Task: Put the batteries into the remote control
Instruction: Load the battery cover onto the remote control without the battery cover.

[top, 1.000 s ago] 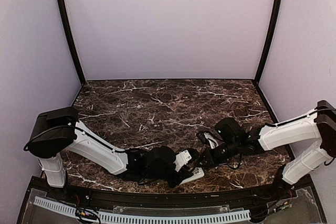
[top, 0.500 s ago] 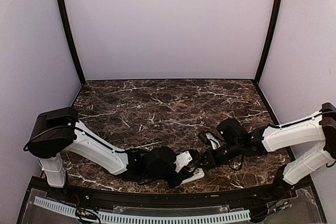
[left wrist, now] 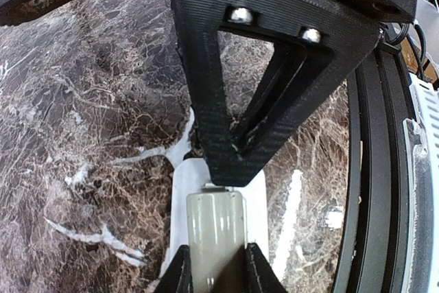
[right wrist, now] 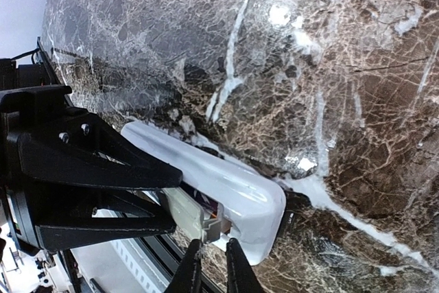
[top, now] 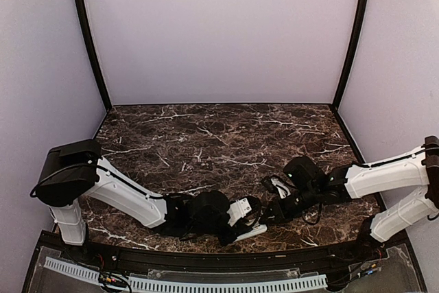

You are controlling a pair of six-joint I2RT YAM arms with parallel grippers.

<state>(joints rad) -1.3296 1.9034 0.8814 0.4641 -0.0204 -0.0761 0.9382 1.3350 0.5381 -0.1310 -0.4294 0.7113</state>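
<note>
Since a second ago the right tool (right wrist: pixel 211 269) has drawn back a little toward its own side and the near edge of the desk (right wrist: pixel 343 66). The left tool (left wrist: pixel 218 274) and the remote control (right wrist: pixel 240 197) sit where they did.

The left tool is pinching a flat grey piece on the remote control, one finger on each long side, at the end nearer its own wrist. The remote control is low at the near edge; I cannot tell whether it rests on the desk. Its long axis runs out from that pinch straight toward the right tool, so the free, rounded end is the part facing the right arm. The grey piece (left wrist: pixel 216 228) lies along the upturned face between the left fingers.

The right tool's tips are only slightly parted, with nothing between them. They hang just beside the corner of the free end, close to the edge of the grey piece; whether they touch it is not clear.

No batteries can be made out for certain. A dark sliver shows by the grey piece in the right wrist view, but it is too small to name.

By my judgement the left tool is acting as the clamp and the right tool, being nearer the free end, has the working move, which should come in along the long axis.
</note>
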